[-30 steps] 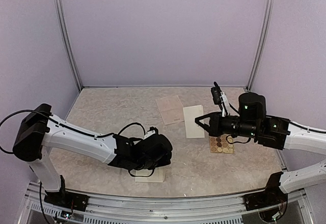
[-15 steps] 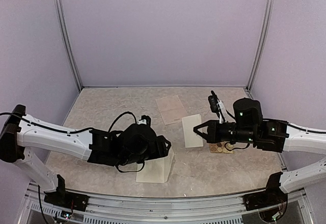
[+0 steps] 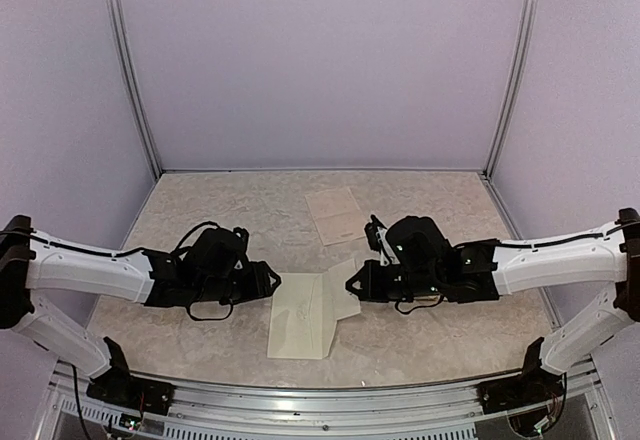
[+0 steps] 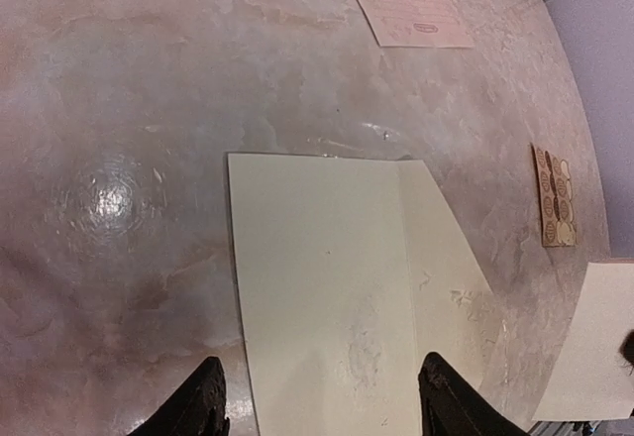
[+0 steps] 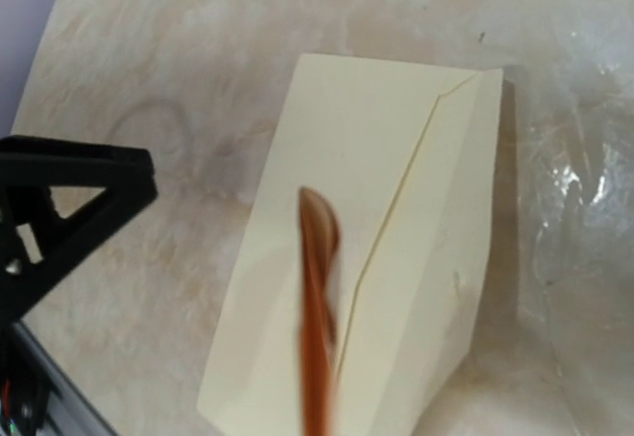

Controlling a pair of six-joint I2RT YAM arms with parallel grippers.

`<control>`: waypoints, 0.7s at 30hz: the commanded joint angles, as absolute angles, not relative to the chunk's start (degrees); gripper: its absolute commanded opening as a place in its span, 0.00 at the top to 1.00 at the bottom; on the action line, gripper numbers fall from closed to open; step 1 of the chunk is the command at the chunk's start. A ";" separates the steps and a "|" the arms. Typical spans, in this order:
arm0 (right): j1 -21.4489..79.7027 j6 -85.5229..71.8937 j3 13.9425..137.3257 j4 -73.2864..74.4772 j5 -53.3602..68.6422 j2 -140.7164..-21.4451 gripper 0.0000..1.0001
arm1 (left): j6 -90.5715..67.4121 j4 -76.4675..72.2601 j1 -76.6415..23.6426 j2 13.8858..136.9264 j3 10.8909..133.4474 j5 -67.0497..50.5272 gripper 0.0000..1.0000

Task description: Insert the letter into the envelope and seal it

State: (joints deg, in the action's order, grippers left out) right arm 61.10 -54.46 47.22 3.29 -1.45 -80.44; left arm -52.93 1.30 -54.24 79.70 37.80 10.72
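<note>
Envelope (image 3: 300,325) lies flat on table (image 3: 220,210), near centre, flap side to the right. Left fingers (image 4: 201,406) spread wide, empty, at its left edge. Right fingers (image 3: 353,283) pinched on letter over its right side.

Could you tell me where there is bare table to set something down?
The far-left table, between the left wall and the pink sheet, is bare; so is the far-right corner behind the right arm. The middle is crowded: the left pincer and right pincer, pinching the letter, flank the envelope.
</note>
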 commanded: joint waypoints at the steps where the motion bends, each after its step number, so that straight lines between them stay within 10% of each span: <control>1: 61.70 -60.64 49.62 0.13 -4.32 -83.52 1.00 | -47.52 -6.14 -49.72 79.98 36.57 1.94 0.41; 21: 57.13 -64.18 54.76 -0.83 -0.09 -98.80 1.00 | -43.55 -8.68 -46.41 89.59 36.01 -1.56 0.49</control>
State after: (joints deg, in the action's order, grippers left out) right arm 58.19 -63.53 53.47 -0.14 -0.89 -97.12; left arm -44.84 -7.75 -46.92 87.68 36.40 -1.52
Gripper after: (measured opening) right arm 0.003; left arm 0.519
